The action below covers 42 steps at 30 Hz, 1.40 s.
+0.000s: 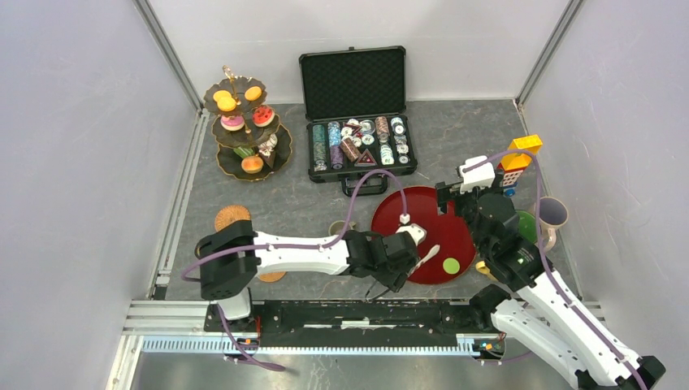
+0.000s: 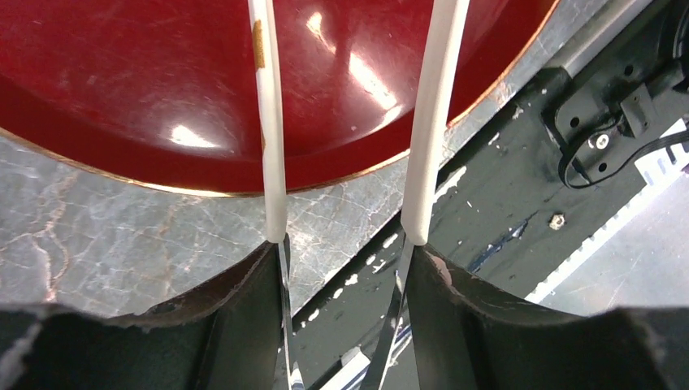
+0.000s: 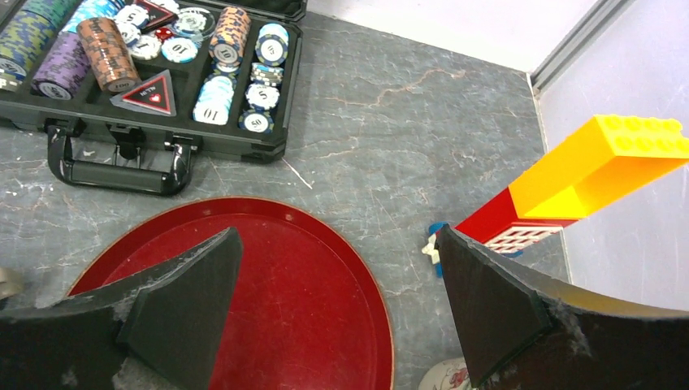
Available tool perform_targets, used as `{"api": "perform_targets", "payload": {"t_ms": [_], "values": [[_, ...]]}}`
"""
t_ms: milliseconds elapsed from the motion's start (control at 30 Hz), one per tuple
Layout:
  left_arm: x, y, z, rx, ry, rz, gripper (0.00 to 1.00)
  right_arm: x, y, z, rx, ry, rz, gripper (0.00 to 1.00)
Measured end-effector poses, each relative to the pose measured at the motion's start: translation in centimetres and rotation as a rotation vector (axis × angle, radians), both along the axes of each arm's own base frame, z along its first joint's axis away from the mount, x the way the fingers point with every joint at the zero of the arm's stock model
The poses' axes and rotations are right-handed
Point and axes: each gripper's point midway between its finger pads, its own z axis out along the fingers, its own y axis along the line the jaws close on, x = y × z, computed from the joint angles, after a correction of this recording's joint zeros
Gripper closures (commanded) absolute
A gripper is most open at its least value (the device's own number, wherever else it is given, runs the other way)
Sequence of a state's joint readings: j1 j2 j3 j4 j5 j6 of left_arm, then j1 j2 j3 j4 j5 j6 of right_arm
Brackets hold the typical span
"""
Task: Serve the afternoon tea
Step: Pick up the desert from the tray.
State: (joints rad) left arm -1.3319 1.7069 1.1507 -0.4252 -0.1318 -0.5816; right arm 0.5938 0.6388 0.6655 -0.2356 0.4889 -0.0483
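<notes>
My left pincer (image 2: 343,258) is clamped on a pair of white tongs (image 2: 272,146). Each white arm lies against the inside of one finger. The tongs reach out over the near edge of the big red tray (image 1: 398,207), which lies flat in the middle of the worktop (image 1: 463,134). One green round (image 1: 451,265) sits on the tray near its front rim. It is close to the tips of the tongs but apart from them.

My right pincer (image 3: 337,236) hangs over the far right part of the tray. Its fingers are wide apart and nothing is between them. The red and yellow block tower (image 3: 597,166) stands just beside it on the right. Next to that arm are a pale purple mug (image 1: 554,213) and a green dish (image 1: 528,223) that the arm partly hides.

The dark three-tier stand (image 1: 225,166) is at the far left, well apart from the tray. It carries sweets: orange rounds (image 1: 227,102) on top and a pink donut (image 1: 233,123) below them. The open black case of poker chips (image 1: 353,81) sits between the stand and the tower, with its handle near the tray's far rim. A purple cable (image 1: 370,180) from my left arm arches above the tray's left edge. A brown waffle round (image 1: 232,217) lies on the worktop near that arm's base.
</notes>
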Motion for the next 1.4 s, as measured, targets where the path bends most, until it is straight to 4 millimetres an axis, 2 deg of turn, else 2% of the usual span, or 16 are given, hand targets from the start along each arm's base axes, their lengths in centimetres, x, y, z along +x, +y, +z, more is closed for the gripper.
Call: {"api": "perform_targets", "payload": {"t_ms": [133, 233, 333, 567, 767, 900, 1233, 1400], "values": [[-0.9, -0.9, -0.5, 0.041, 0.043, -0.065, 0.40, -0.3, -0.4, -0.4, -0.012, 0.010, -0.010, 0.02], [-1.0, -2.8, -0.2, 0.063, 0.045, -0.149, 0.39, -0.3, -0.4, -0.5, -0.016, 0.011, -0.009, 0.02], [-0.7, -3.6, 0.3, 0.103, 0.023, -0.233, 0.38, -0.4, -0.4, -0.6, -0.019, 0.011, -0.007, 0.02], [0.1, -2.6, -0.5, 0.242, 0.042, -0.335, 0.38, -0.8, -1.4, -0.8, -0.044, 0.010, -0.030, 0.02], [0.1, -2.5, -2.7, 0.311, 0.064, -0.358, 0.42, -1.1, -1.5, -0.3, -0.027, -0.011, -0.027, 0.02], [1.1, -1.6, -3.6, 0.387, 0.014, -0.329, 0.44, -1.0, -1.3, -0.3, -0.026, -0.010, -0.018, 0.02], [3.5, 0.7, -3.4, 0.456, -0.053, -0.252, 0.44, -0.7, -0.6, -0.3, -0.013, -0.012, 0.009, 0.02], [3.4, 1.2, -1.8, 0.412, -0.075, -0.244, 0.41, -0.7, -0.3, -0.5, -0.015, -0.005, 0.020, 0.02]]}}
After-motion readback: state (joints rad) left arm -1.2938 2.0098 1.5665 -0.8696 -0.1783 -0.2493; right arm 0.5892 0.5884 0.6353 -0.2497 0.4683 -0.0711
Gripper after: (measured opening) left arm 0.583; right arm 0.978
